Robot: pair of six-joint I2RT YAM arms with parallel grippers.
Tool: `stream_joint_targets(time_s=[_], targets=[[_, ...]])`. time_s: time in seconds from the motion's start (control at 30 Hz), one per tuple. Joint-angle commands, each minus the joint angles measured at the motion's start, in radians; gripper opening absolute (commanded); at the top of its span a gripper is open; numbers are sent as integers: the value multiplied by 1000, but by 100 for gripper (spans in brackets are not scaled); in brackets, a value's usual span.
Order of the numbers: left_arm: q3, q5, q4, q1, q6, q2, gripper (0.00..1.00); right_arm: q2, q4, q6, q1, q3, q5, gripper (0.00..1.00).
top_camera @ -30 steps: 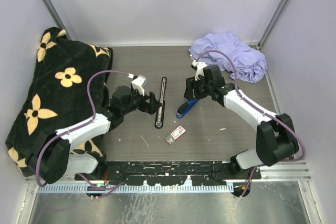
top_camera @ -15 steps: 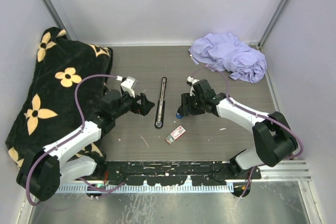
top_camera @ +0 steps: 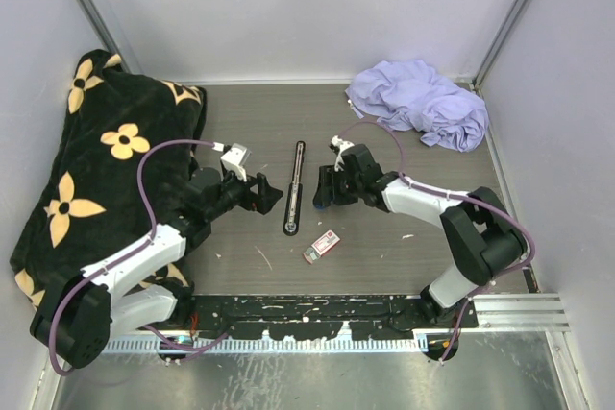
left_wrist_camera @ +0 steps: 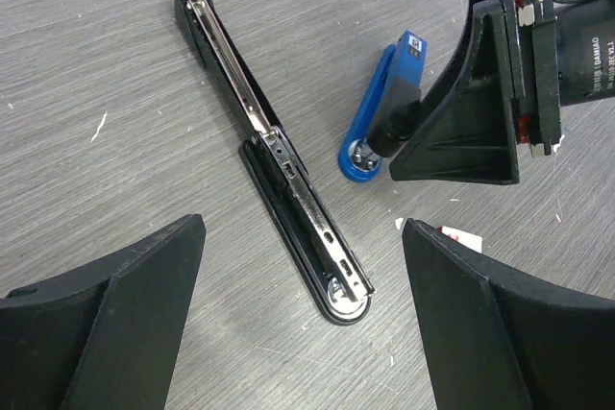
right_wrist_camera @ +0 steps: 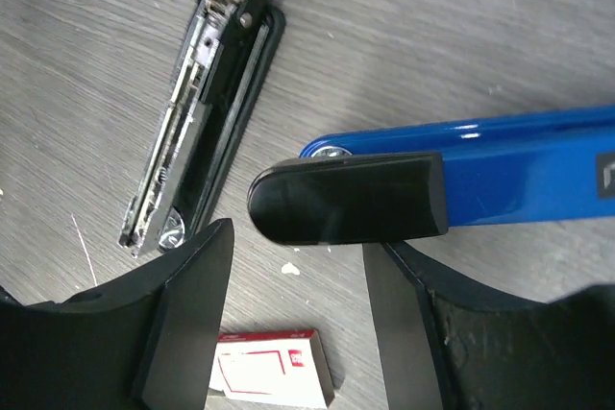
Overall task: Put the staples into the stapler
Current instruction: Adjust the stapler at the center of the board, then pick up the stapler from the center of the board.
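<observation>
The staples (top_camera: 322, 246), a small flat white box with a red label and dark sides, lie flat on the grey wood-grain table (top_camera: 240, 122), and nothing has hold of them. They sit near the right claw (top_camera: 325, 189), on its base side. From that claw's own camera the box shows low in the gap between the two black fingers (right_wrist_camera: 183, 324), back from the tips, touching neither.

The right claw is parted a fair way and grips nothing. Right at its fingertips lies a blue stapler with a black top (left_wrist_camera: 380, 108), set crosswise to the gap, rounded black end level with the tips. Whether a tip touches it, I cannot tell.

Just past that, toward the left claw (top_camera: 269, 194), runs a long black stapler (left_wrist_camera: 279, 151), swung open flat with its metal channel facing up. It lies between the two claws.

The left claw is spread wide and empty, with the black stapler's rounded end straight ahead between its fingers. From here the staples are off to the right and nearer the bases, only a sliver peeking past the right-hand finger.

Further out, a crumpled lilac cloth (top_camera: 423, 103) lies beyond the right claw. A black blanket with yellow flowers (top_camera: 106, 160) is heaped on the left claw's outer side.
</observation>
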Motion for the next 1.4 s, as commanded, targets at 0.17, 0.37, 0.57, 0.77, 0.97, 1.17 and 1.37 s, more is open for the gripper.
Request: stream_joint_targets(time_s=[0.17,0.37,0.57,0.77,0.97,1.17,1.37], targets=[[-40,78,219,5,-5,59,86,-99,-141,-293,12,159,119,64],[-100,169,539,0,28,200,81,-18,-245,-523,12,266,95,64],[-94,181,643,1,-27,281,81,63,-247,-832,12,337,-16,63],[-81,178,582,1,5,279,81,159,-288,-971,12,412,-139,63],[-74,173,549,2,21,277,81,217,-372,-1053,12,456,-220,63],[-69,179,543,2,21,298,81,185,-397,-1049,12,456,-300,65],[-66,184,549,2,18,314,81,212,-397,-1069,12,465,-245,66]])
